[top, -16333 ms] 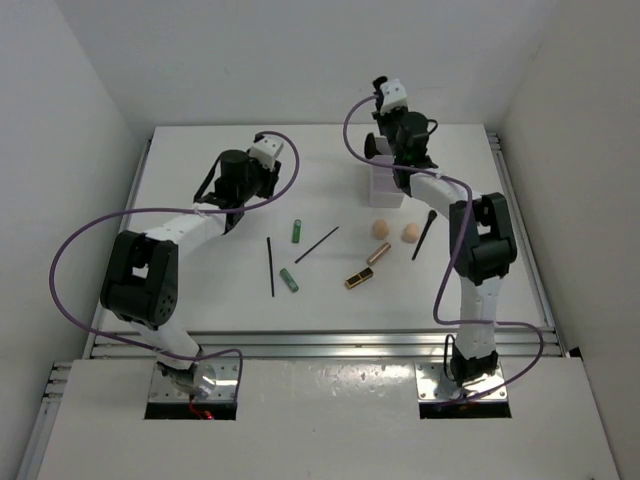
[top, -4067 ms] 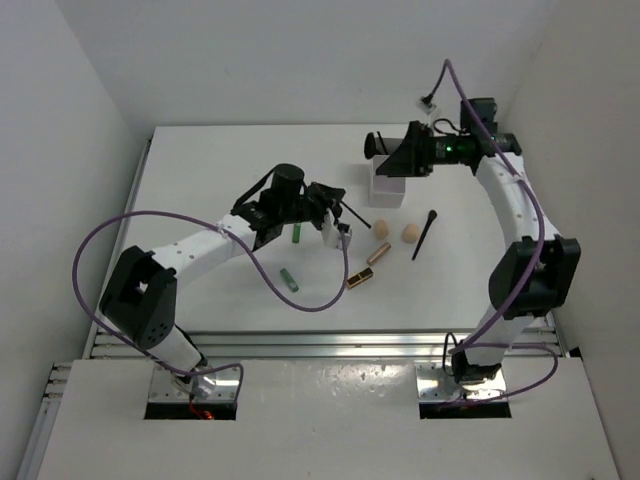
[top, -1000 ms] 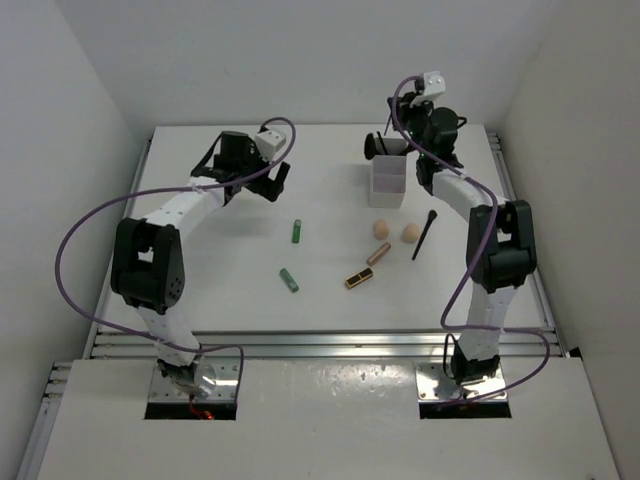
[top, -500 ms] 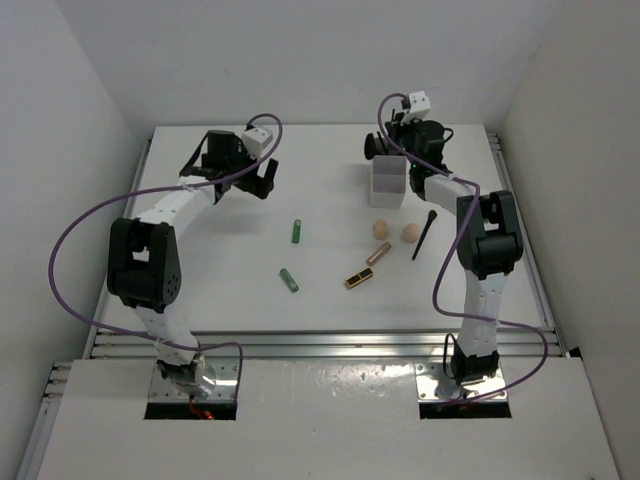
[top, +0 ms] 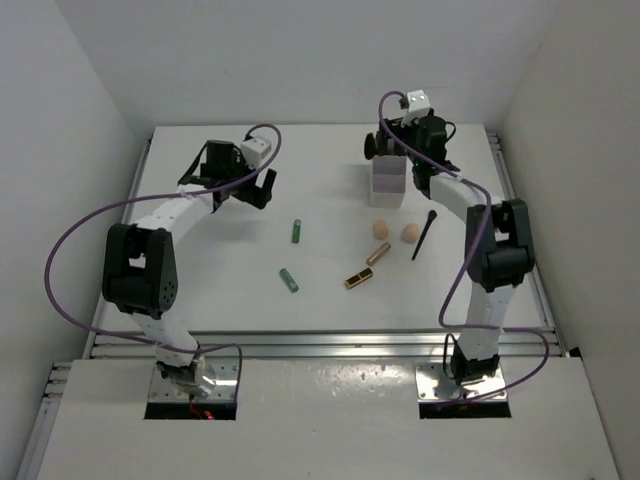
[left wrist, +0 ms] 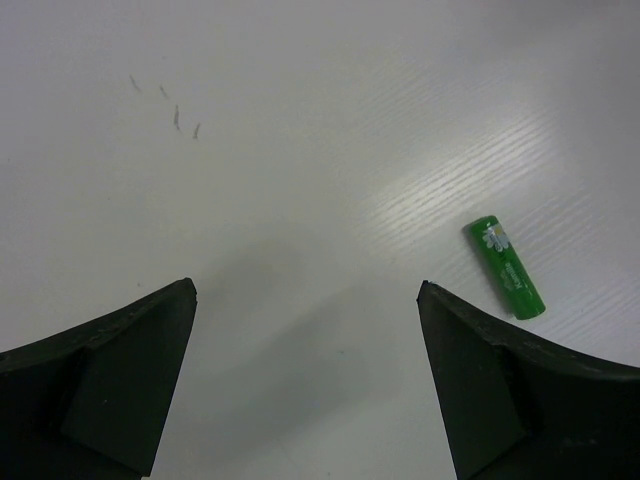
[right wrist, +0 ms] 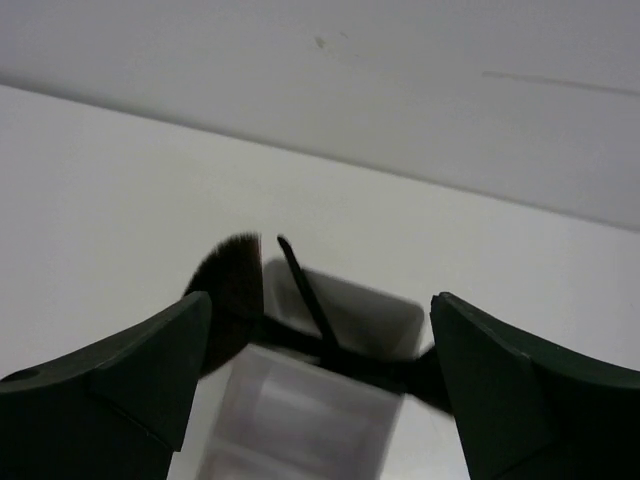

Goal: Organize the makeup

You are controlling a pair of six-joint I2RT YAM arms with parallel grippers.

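Makeup lies mostly loose mid-table: a green tube (left wrist: pixel 504 267) just ahead of my left gripper (left wrist: pixel 305 300), a second green tube (top: pixel 288 280), the lipstick (top: pixel 359 278), the rose-gold tube (top: pixel 378 253), two peach sponges (top: pixel 380 228) and a black brush (top: pixel 424 233). A fan brush (right wrist: pixel 231 280) and a thin stick (right wrist: pixel 300 280) already stand in the white box (right wrist: pixel 375 315). Both my grippers are spread wide and hold nothing (the right gripper (right wrist: pixel 320 310) hangs over the box). I judge I'm between picks; next my right should set its fingers across the black brush, drop and close.
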